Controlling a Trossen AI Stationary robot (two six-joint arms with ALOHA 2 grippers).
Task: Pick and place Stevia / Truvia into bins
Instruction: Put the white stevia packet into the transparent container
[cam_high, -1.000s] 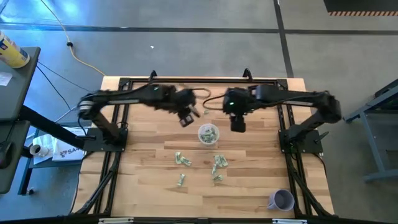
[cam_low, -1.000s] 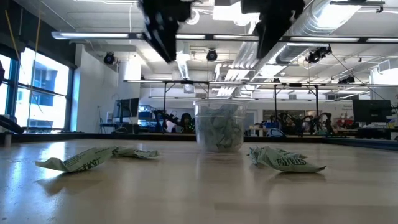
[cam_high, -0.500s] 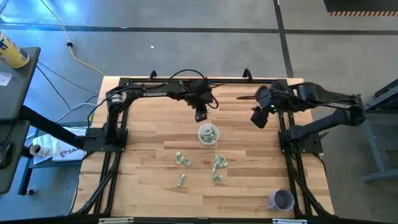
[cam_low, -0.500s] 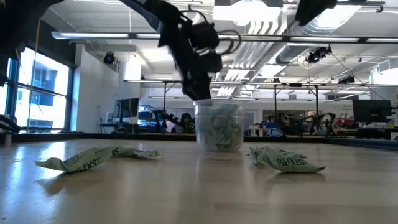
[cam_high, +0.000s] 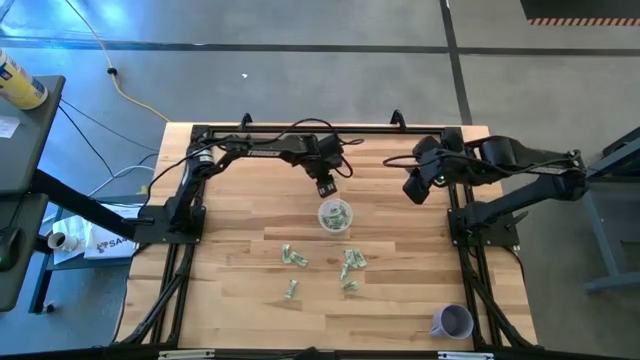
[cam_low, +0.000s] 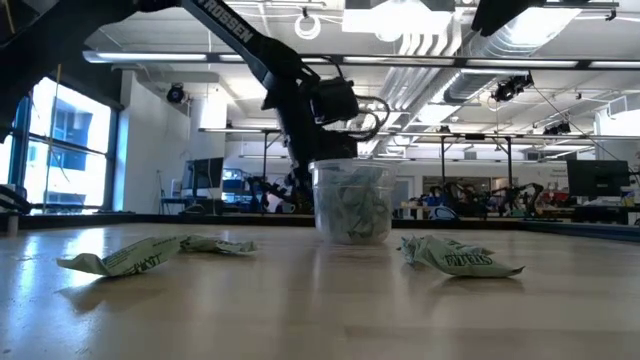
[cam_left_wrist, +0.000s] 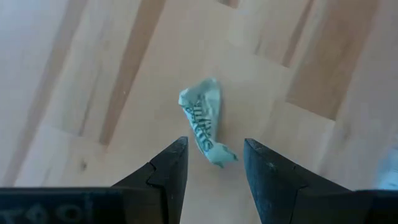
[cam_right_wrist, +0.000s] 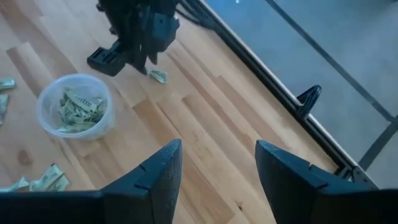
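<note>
The clear cup (cam_high: 335, 215) stands mid-table, holding several green-and-white packets; it also shows in the low view (cam_low: 352, 200) and the right wrist view (cam_right_wrist: 76, 112). One crumpled packet (cam_left_wrist: 204, 121) lies on the wood just beyond the cup's far side (cam_right_wrist: 157, 76). My left gripper (cam_high: 325, 187) hangs low over this packet, open (cam_left_wrist: 214, 155), with a finger on either side of its near end and a gap to each. My right gripper (cam_high: 413, 188) is open (cam_right_wrist: 217, 149) and raised toward the table's right side, holding nothing.
Several loose packets lie nearer than the cup (cam_high: 293, 257) (cam_high: 352, 260) (cam_high: 291, 290); two show in the low view (cam_low: 140, 258) (cam_low: 460, 258). A lavender cup (cam_high: 452, 321) stands at the near right corner. A black frame rail (cam_high: 330, 128) runs along the far edge.
My left gripper has swung from the cup's far-left toward the right and come down behind the cup, over the lone packet. My right gripper has drawn away from the cup toward the table's right edge and risen. The cup and the loose packets have stayed put.
</note>
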